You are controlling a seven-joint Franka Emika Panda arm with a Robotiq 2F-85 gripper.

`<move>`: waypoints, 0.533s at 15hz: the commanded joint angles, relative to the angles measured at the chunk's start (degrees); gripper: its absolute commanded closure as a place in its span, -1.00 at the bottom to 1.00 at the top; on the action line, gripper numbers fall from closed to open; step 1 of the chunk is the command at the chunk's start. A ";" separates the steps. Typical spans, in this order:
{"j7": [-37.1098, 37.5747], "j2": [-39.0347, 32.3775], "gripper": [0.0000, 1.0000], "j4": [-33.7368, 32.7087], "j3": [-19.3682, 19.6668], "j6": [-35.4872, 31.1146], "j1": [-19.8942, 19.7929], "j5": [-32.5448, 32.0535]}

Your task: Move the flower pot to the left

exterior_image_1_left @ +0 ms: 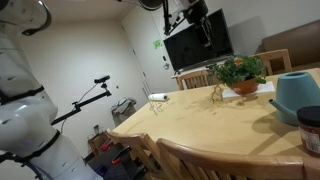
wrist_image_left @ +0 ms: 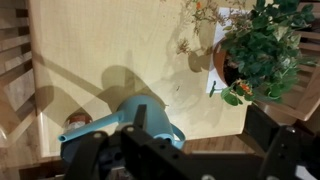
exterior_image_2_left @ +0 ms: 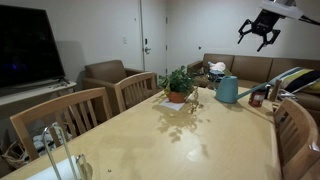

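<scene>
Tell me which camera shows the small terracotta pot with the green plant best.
An exterior view, where the terracotta flower pot shows whole and central. In an exterior view it sits off-centre; the wrist view shows mostly leaves.

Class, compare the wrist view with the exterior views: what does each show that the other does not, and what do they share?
Only the wrist view gives a straight-down look. The teal container lies almost under the camera, and the flower pot sits off to one side, apart from it. Only an exterior view shows the gripper open and high above the table, plus the television and the sofa. Both share the pot, the container and the wooden table.
</scene>
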State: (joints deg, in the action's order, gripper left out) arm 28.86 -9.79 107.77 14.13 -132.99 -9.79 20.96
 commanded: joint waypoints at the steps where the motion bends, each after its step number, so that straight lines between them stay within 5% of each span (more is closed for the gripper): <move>1: 5.71 -8.06 -1.00 -6.95 -0.09 -0.11 -0.89 -1.19; 8: 9.60 -20.84 -1.00 -17.19 -0.51 -3.20 -1.14 -1.22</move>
State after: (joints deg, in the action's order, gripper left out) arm 35.63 -25.47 96.37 14.12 -134.20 -10.61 20.56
